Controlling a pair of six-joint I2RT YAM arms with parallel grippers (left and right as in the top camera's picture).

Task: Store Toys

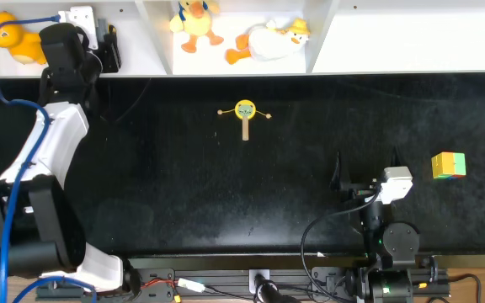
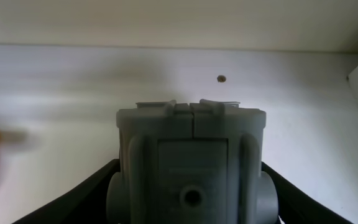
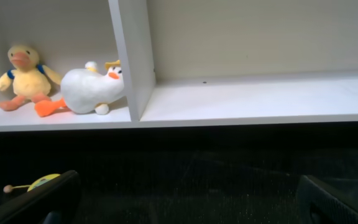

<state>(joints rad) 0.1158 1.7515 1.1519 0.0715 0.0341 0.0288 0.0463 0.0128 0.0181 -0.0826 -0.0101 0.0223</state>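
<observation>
Two toys lie out on the table (image 1: 141,194): a rattle (image 1: 245,112) and a cube (image 1: 448,165). The rattle lies midway along the table, nearer its far edge and just short of the shelf (image 1: 327,63). Its long axis runs from the far edge to the near edge, head toward the shelf and handle toward the arms. The cube sits close to the right edge, about halfway back.

The right tool (image 1: 366,168) hangs low over the right half of the table, facing the shelf, with its fingers spread wide and nothing between them. From it, the cube is off to its right and the rattle is ahead and to its left. It is the nearer arm to both, I judge, and nearest the cube.

The left tool (image 2: 191,106) is reached into the shelf's left compartment, arm stretched out along the left edge. Its fingers look closed on a grey object. An orange toy (image 1: 11,38) sits beside it, not touching.

A yellow duck (image 3: 22,76) and a white duck (image 3: 92,89) sit in the middle compartment.
</observation>
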